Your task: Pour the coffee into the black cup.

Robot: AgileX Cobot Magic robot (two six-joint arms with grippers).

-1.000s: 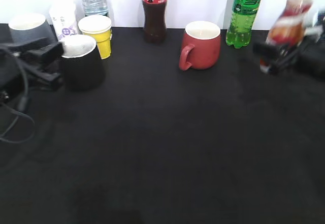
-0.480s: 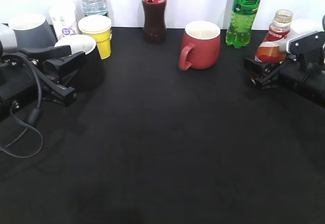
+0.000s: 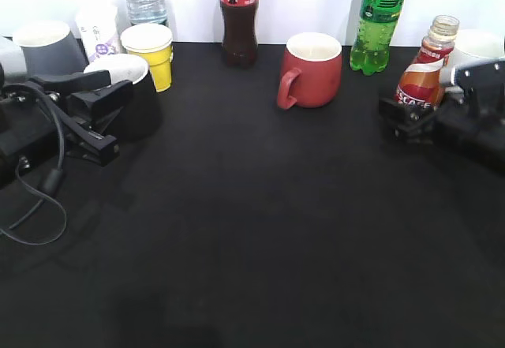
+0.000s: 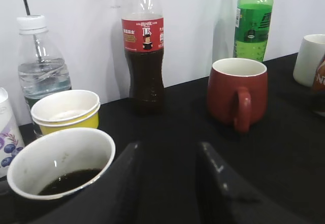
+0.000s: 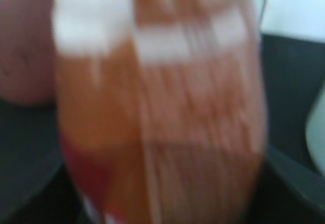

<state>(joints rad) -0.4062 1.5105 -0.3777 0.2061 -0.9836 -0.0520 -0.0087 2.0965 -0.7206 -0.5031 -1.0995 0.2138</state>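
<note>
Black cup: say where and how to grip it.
Grip the black cup across its body from its left side, low down. The handle isn't visible, the wide mouth holds coffee, and the left gripper already sits open beside it.

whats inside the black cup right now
The left wrist view shows a shallow pool of dark liquid at the bottom of the black cup, below its cream inner wall. The near rim covers part of the bottom, so its full extent is hidden.
</note>
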